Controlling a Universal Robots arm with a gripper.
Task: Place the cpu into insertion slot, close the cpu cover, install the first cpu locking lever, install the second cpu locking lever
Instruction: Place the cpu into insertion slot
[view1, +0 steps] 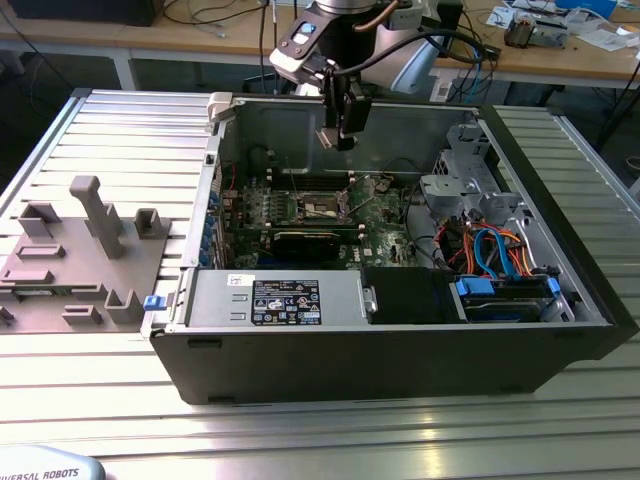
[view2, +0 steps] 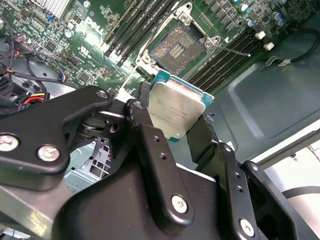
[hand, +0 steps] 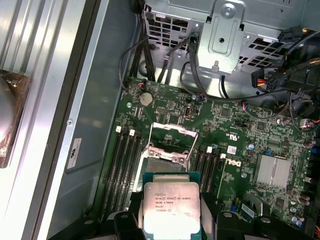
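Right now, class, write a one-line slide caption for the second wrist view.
The gripper holds the cpu clear of the empty insertion slot on the green motherboard.

You have even, bright room light in the exterior view; the case (view1: 400, 360) interior lies in shade. Pale glare streaks the ribbed table (view1: 430, 425) near the camera. In the first wrist view the cpu (hand: 171, 207) lid gleams, lightly washed.

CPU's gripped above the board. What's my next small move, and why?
Probably ease the gripper down toward the insertion slot, keeping it lined up: the cpu is clamped in it, well above the board, the slot looks empty and the cpu cover looks open.
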